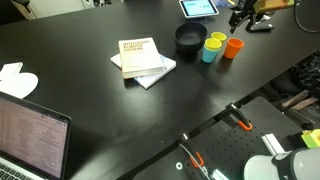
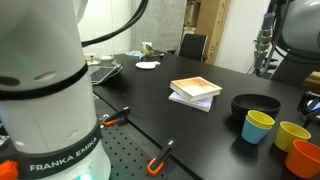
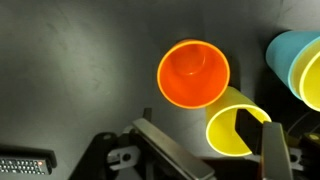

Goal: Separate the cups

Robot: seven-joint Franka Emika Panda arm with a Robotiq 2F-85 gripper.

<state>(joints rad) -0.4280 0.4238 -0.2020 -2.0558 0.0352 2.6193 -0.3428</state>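
On the black table, your gripper hovers, jaws apart, over the yellow cup, near the orange cup and the teal cup.

Just ahead of the claw, orange cup; between its grey fingers, yellow cup; off to its side, teal-blue cup. Black table, black bowl.

The wrist view's right edge cuts off the small teal-blue plastic cup; my dark metal finger hides part of the small yellow plastic cup.
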